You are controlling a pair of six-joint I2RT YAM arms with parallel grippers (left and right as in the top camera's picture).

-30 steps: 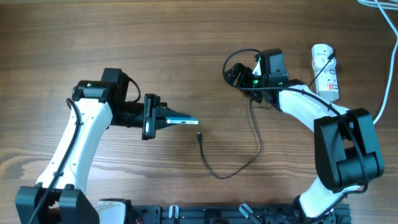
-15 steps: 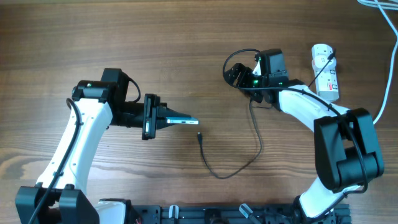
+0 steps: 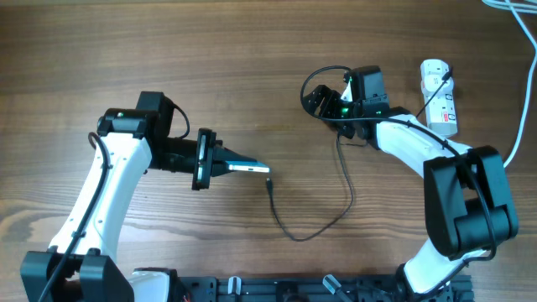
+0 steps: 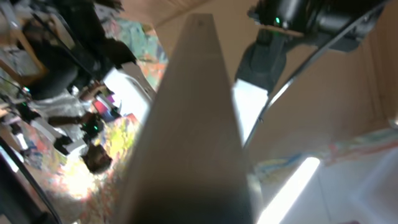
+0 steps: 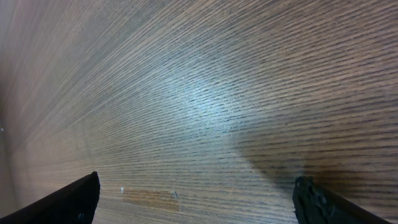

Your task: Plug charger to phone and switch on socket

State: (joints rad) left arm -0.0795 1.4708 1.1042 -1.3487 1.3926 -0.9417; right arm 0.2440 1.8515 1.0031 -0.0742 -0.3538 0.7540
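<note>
My left gripper is shut on the phone, holding it edge-on and level above the table with its free end pointing right. In the left wrist view the phone is a blurred grey slab that fills the middle and hides my fingers. The charger is a thin black cable looping over the wood. Its plug tip lies just below and right of the phone's free end. My right gripper stands open at the upper middle, only bare wood between its fingers. The socket lies at the far right.
A white cable runs down the table's right edge from the top corner. My right arm curves between the socket and the charger's loop. The robot's black base bar lies along the front edge.
My left gripper has tilted a little and carried the phone slightly down and right, closer to the charger's plug tip. The right arm has not moved.
</note>
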